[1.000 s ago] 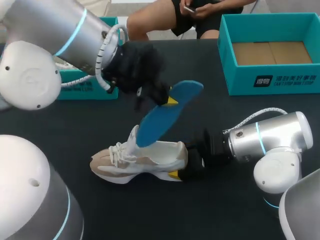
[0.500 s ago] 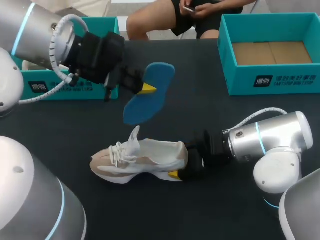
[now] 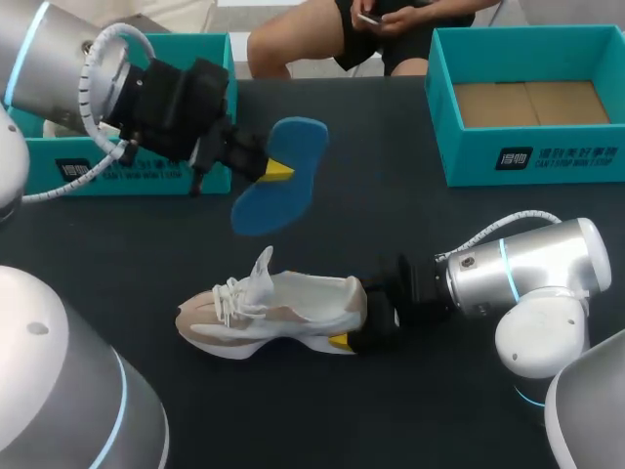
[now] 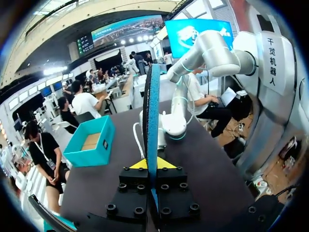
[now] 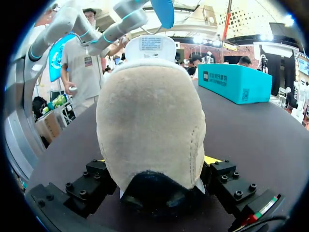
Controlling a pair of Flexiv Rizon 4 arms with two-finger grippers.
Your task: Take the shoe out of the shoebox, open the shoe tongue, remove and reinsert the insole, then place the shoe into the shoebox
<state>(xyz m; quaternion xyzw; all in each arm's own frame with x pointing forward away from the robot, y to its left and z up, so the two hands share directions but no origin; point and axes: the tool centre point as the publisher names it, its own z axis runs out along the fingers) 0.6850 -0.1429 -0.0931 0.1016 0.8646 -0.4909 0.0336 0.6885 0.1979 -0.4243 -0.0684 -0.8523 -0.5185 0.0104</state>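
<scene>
Landmark: shoe (image 3: 273, 313), white and beige, standing on its sole on the black table (image 3: 391, 225), out of the box. Toe points toward the left arm's side, heel toward the right arm. Tongue (image 3: 262, 266) stands up, pulled clear of the laces.

Right hand (image 3: 356, 327): at the shoe's heel, low on the table, clenched on it from both sides. Right wrist view confirms this: the heel (image 5: 152, 125) fills the space between the fingers of the right hand (image 5: 157, 160), with a yellow tip showing against each side.

Insole (image 3: 278, 176): blue, out of the shoe, in the air above and behind it, well apart from it. Left hand (image 3: 264, 168) grips it near mid-length. In the left wrist view the insole (image 4: 153, 121) stands edge-on between the fingers of the left hand (image 4: 147, 164), both yellow tips pressed to its faces.

Shoebox (image 3: 527, 103): teal, open, brown cardboard floor showing, behind the shoe and off to its heel side, well apart.

Second teal box (image 3: 127, 161): behind the shoe on its toe side, partly hidden by the left arm.
</scene>
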